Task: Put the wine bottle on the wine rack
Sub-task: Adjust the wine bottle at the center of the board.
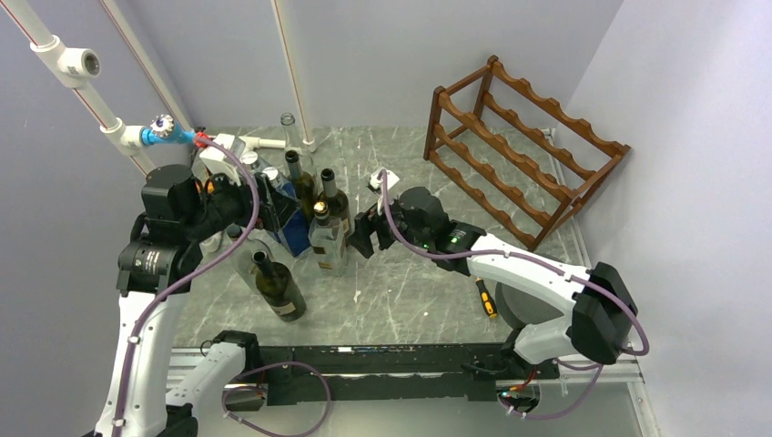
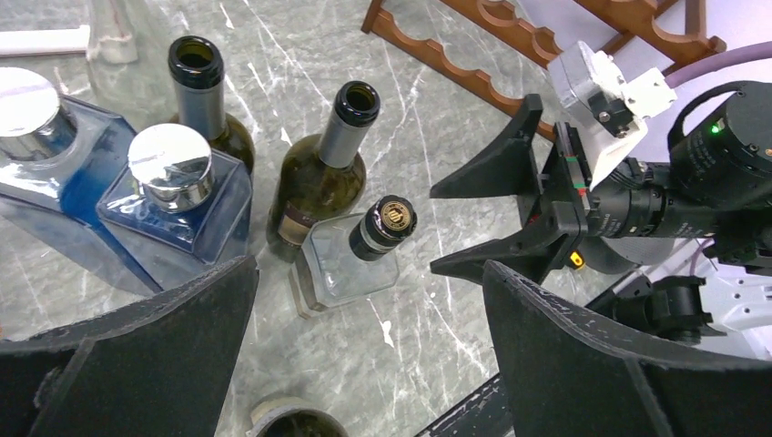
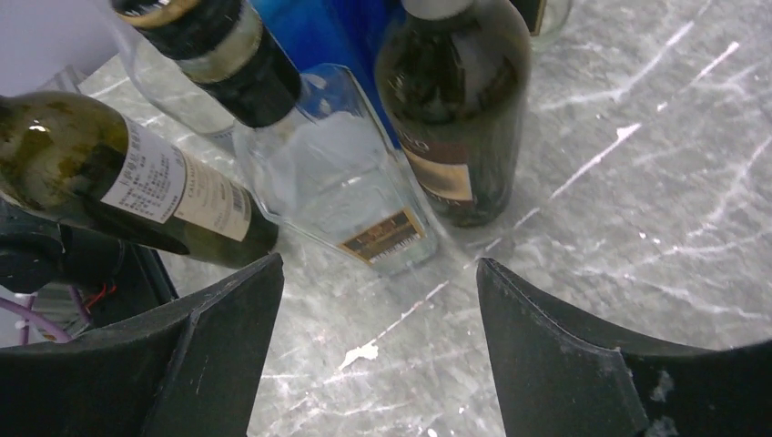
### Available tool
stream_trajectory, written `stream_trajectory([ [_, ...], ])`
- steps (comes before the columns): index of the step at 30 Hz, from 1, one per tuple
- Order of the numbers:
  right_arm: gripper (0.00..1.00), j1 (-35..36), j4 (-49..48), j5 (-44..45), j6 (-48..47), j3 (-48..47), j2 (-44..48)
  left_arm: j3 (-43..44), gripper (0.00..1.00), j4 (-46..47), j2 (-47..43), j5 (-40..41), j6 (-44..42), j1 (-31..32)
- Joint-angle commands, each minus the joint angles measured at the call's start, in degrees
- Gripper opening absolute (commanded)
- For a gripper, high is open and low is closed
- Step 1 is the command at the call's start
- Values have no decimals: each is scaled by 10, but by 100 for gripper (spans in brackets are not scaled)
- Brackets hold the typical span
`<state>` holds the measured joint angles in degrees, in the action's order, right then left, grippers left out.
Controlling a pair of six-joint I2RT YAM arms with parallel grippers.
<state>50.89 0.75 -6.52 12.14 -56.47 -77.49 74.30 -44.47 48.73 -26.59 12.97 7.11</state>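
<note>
Three dark green wine bottles stand left of centre: one (image 1: 332, 202) (image 3: 455, 118) beside a clear square bottle (image 1: 328, 238) (image 3: 346, 182), one behind it (image 1: 300, 180), and a labelled one (image 1: 278, 287) (image 3: 137, 182) nearer the front. The reddish-brown wine rack (image 1: 519, 146) (image 2: 510, 45) stands at the back right, with nothing on it. My right gripper (image 1: 358, 235) (image 3: 378, 319) is open, low over the table, just right of the clear bottle and holding nothing. My left gripper (image 1: 273, 208) (image 2: 369, 319) hangs open above the bottles, also holding nothing.
Two blue square bottles (image 2: 173, 209) with silver caps stand on the left of the group. White pipe fittings (image 1: 259, 143) and a clear glass bottle (image 1: 289, 127) lie at the back. A yellow-handled screwdriver (image 1: 487, 299) rests by the right arm. Walls close in on three sides.
</note>
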Motion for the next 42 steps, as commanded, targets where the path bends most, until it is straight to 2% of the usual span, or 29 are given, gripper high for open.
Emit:
stream_trajectory([
  [1, 81, 9, -94, -16, -19, -28, -4, 7, 99, 10, 15, -59, 21, 2],
  [4, 82, 9, -100, -5, -10, -14, 2, 7, 99, 3, 39, -42, 36, 27],
  [10, 82, 9, -94, 8, 4, 32, 47, 44, 99, -65, 107, 182, 23, 151],
  [15, 82, 9, -76, 32, 8, 67, 91, 53, 99, -75, 159, 276, 26, 232],
  [17, 82, 9, -71, 40, 9, 79, 104, 59, 93, -82, 176, 330, 26, 254],
  [29, 82, 9, -50, 63, 13, 103, 125, 52, 72, -80, 240, 399, 24, 295],
  [36, 83, 9, -31, 83, 11, 108, 121, 65, 43, -89, 257, 406, 22, 300],
  [39, 85, 9, -28, 81, 2, 111, 117, 71, 26, -86, 250, 389, 21, 300],
  [42, 87, 9, -27, 75, -5, 111, 113, 77, 16, -77, 242, 359, 24, 301],
])
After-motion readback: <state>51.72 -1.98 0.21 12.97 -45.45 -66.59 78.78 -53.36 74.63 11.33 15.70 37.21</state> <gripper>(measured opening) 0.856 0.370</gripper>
